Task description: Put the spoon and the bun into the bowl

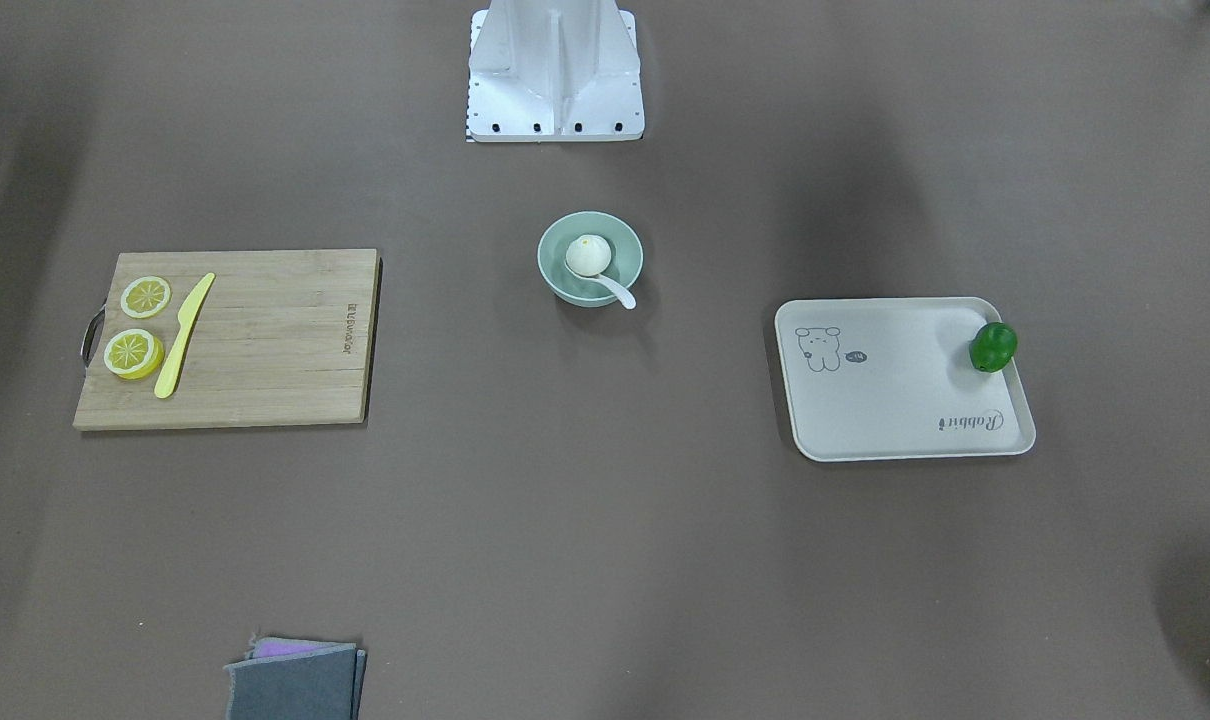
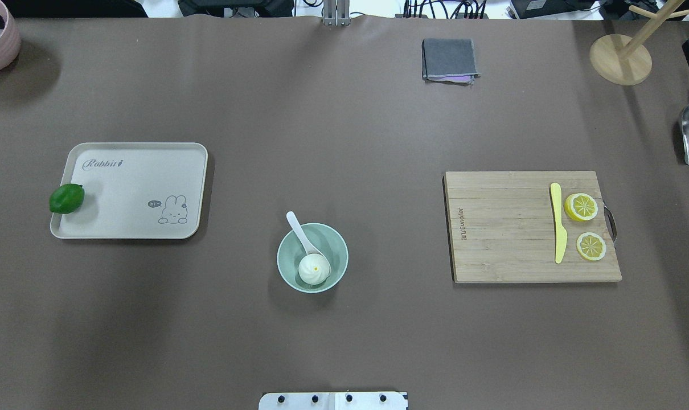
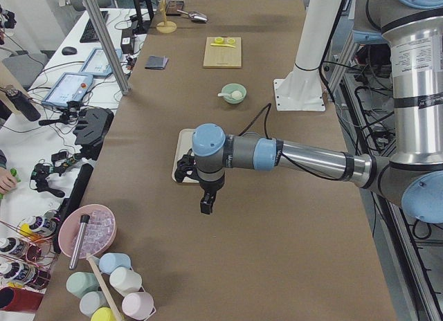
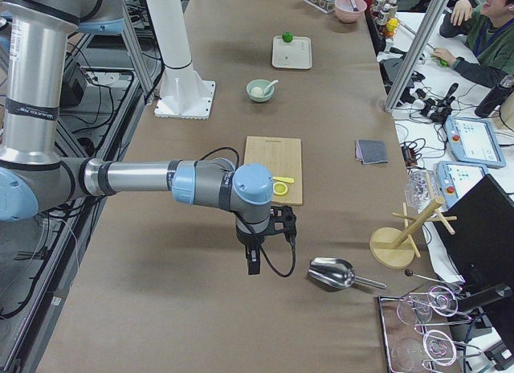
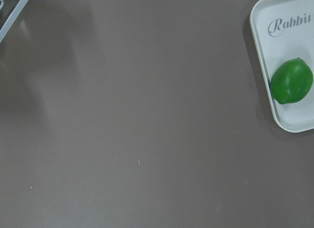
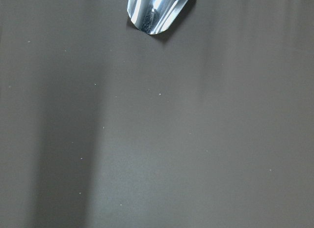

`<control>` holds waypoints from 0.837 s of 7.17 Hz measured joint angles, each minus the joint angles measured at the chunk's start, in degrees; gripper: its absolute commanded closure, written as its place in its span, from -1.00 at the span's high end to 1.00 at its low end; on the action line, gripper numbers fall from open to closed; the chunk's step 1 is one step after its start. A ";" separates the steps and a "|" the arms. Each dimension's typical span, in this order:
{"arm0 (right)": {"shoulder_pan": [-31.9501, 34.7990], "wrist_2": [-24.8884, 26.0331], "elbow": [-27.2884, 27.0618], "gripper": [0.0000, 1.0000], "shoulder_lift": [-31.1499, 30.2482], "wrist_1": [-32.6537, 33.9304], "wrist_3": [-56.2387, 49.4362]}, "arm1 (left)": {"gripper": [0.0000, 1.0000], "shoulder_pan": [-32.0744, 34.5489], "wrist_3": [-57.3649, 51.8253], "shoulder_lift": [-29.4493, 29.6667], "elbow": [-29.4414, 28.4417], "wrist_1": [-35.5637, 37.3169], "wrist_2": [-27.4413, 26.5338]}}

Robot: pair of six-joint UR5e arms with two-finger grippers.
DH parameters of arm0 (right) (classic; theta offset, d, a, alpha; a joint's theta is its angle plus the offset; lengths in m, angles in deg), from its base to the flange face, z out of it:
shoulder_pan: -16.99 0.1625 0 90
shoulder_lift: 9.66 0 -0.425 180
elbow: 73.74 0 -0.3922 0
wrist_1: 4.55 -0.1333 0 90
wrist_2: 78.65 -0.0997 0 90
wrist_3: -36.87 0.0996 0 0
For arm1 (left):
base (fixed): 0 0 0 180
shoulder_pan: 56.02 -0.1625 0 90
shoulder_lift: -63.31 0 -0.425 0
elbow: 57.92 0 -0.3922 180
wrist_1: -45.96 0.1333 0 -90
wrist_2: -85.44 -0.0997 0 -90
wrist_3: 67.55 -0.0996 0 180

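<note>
The bun sits in the bowl, the spoon beside it, handle over the rim. The left claw and right claw hang well away above the bench; apart or together, I cannot tell. Probably all that matters is steering clear of that handle.

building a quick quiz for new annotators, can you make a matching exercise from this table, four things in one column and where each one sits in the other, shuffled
Things
1. bun
2. lime
3. yellow knife
4. grey cloth

Places
A. on the cutting board, beside the lemon slices
B. on the bare table, apart from the rest
C. in the bowl, with the spoon
D. on the tray, at its edge

Pairs: 1-C, 2-D, 3-A, 4-B
</note>
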 measured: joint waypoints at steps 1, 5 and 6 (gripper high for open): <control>0.00 -0.56 0.19 1.00 -0.09 0.01 -0.12 | 0.97 0.02 0.04 0.00 0.04 -0.01 -0.11; 0.01 -0.93 0.30 1.00 -0.42 -0.07 -0.28 | 0.97 0.00 0.02 0.00 0.08 -0.02 -0.18; 0.01 -0.94 0.31 1.00 -0.45 -0.07 -0.29 | 0.97 -0.01 0.02 0.00 0.09 -0.02 -0.18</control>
